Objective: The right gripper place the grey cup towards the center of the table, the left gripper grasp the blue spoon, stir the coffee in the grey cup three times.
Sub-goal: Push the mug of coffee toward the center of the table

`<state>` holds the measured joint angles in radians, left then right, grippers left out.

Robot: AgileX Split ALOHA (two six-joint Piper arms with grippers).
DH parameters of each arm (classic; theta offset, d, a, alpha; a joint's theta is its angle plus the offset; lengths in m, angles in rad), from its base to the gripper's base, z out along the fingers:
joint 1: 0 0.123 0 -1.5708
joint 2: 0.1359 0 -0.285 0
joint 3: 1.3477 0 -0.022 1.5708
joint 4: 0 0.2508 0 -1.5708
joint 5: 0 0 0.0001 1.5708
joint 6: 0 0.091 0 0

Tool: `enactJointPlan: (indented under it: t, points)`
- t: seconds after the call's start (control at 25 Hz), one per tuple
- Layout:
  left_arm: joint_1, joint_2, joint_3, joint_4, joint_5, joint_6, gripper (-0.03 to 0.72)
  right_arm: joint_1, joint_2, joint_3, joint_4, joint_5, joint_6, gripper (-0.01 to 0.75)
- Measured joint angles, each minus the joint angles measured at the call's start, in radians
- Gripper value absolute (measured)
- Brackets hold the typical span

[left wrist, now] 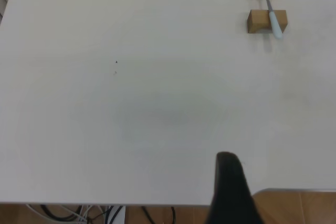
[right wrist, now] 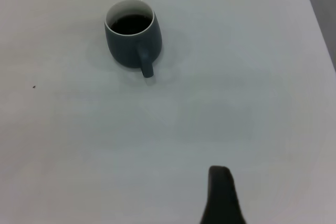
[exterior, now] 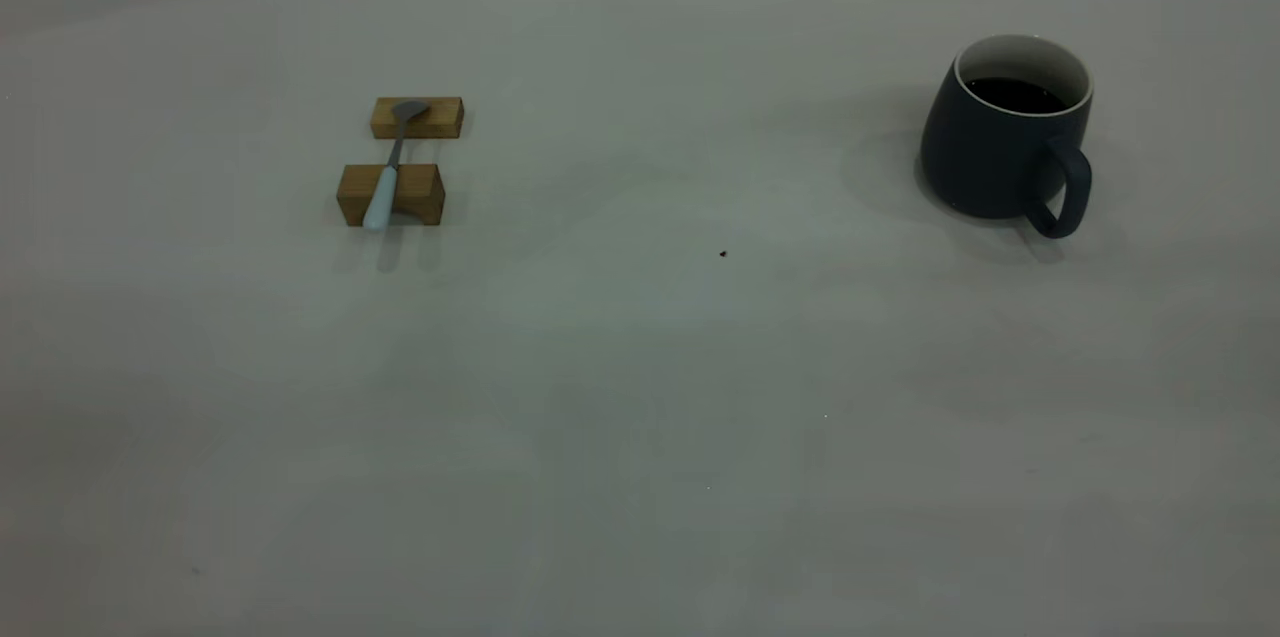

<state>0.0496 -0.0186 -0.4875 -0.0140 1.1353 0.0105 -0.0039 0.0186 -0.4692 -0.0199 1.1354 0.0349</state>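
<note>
The grey cup (exterior: 1000, 142) stands upright at the right side of the table (exterior: 640, 397), its handle turned toward the near right, with dark coffee (exterior: 1015, 95) inside. In the right wrist view the cup (right wrist: 131, 38) sits far from my right gripper (right wrist: 220, 195), of which only a black tip shows. The blue spoon (exterior: 385, 182) lies across two wooden blocks at the left, bowl on the far block. In the left wrist view the spoon (left wrist: 272, 17) is far from my left gripper (left wrist: 231, 187), which hangs by the table's edge. Neither gripper shows in the exterior view.
Two brown wooden blocks (exterior: 392, 194) (exterior: 418, 117) carry the spoon. A tiny dark speck (exterior: 722, 254) lies near the table's middle. Cables (left wrist: 100, 213) and a wooden floor (left wrist: 299, 208) show beyond the table's edge in the left wrist view.
</note>
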Motion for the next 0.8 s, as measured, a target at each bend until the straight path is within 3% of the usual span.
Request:
enactJointPlan:
  t: [0.6,0.8]
  points:
    - [0.0,0.0,0.0,0.0,0.0,0.0,0.558,0.0,0.002,-0.004,0.02,-0.004,0.004,0.587]
    - [0.0,0.0,0.0,0.0,0.0,0.0,0.558,0.0,0.15,-0.079,0.02,-0.021,0.005,0.607]
